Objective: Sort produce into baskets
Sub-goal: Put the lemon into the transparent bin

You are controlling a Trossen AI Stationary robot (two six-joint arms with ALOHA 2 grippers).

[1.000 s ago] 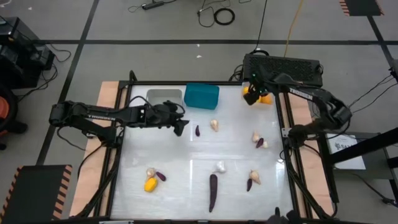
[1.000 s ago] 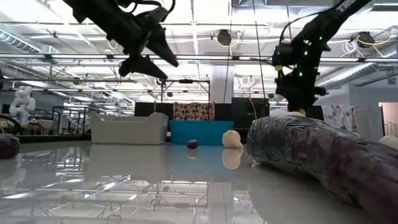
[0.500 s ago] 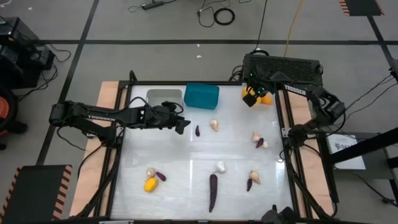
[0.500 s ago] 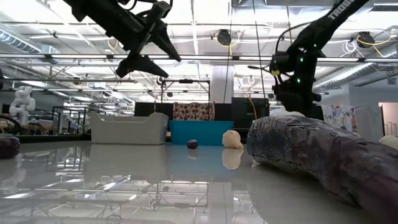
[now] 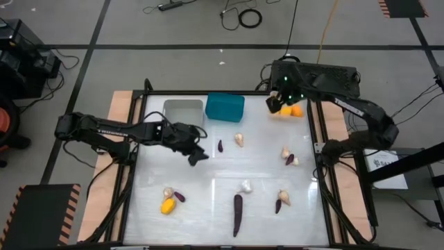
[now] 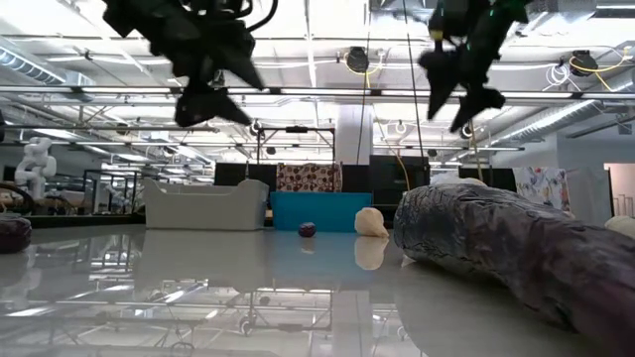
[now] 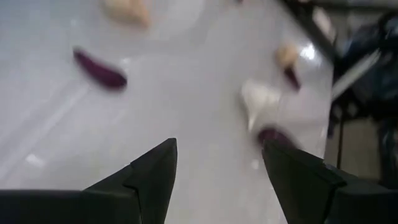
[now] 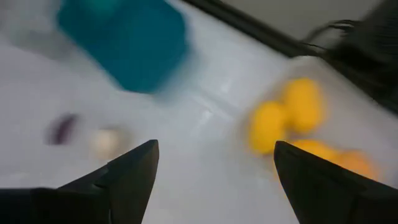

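Observation:
Three baskets stand along the table's far edge: a grey one (image 5: 184, 109), a teal one (image 5: 225, 106) and, at the far right, a faint clear one holding yellow fruits (image 5: 295, 110). Purple and beige produce lies scattered on the white table, with a long purple vegetable (image 5: 238, 212) and a yellow fruit (image 5: 167, 206) near the front. My left gripper (image 5: 198, 155) hangs open above the table left of centre, nothing between its fingers (image 7: 214, 168). My right gripper (image 5: 274, 105) hangs open and empty, high beside the yellow fruits (image 8: 292, 121).
A small purple piece (image 5: 220, 146) and a beige bulb (image 5: 239, 139) lie just right of my left gripper. More bulbs and purple pieces lie at the right (image 5: 288, 155) and front (image 5: 245, 185). A black box with cables (image 5: 316, 75) sits beyond the far right corner.
My right gripper has risen from the yellow fruits at the far right corner and drifted slightly toward the table's left. My left gripper has moved toward the near edge and turned about. My right gripper has let go of a yellow fruit into the clear basket; no other produce has shifted.

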